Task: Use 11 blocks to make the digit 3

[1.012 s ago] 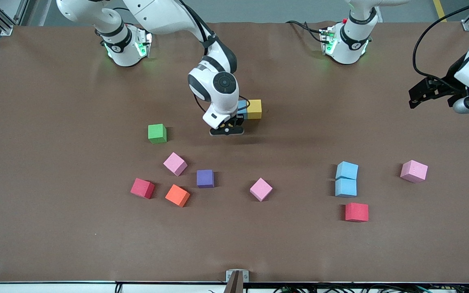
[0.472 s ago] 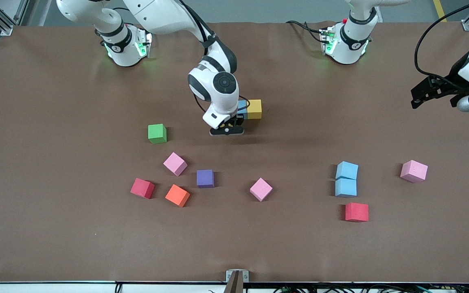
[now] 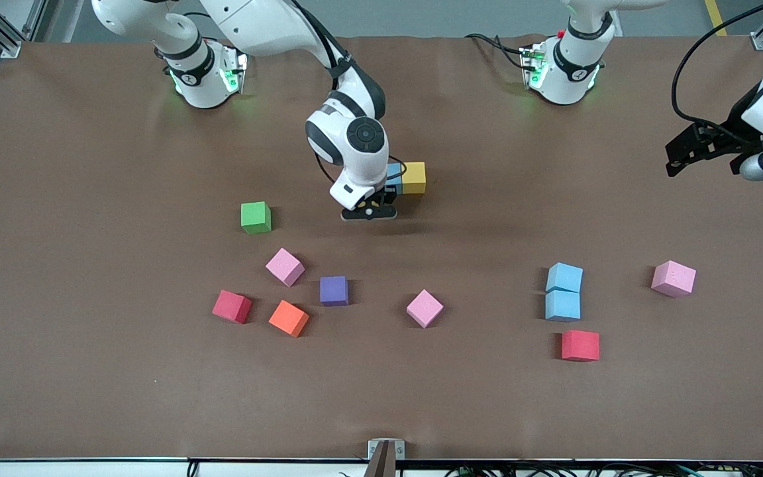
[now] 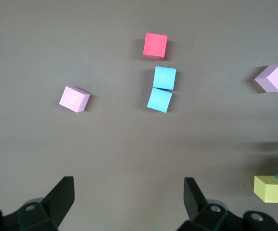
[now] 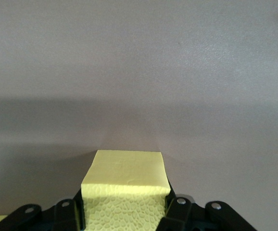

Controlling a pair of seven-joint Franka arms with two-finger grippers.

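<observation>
Yellow block [image 5: 124, 185] in right tool [image 5: 124, 211], wrist-view only

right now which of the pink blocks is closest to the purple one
The pink block lying between the green cube and the purple block, diagonally beside the purple one. The other two pink blocks lie farther toward the left arm's end.

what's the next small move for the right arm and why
Probably open the right tool and lift off: it grips a yellow block low beside the light blue block and yellow block, apparently placed. The left tool waits, open.
</observation>
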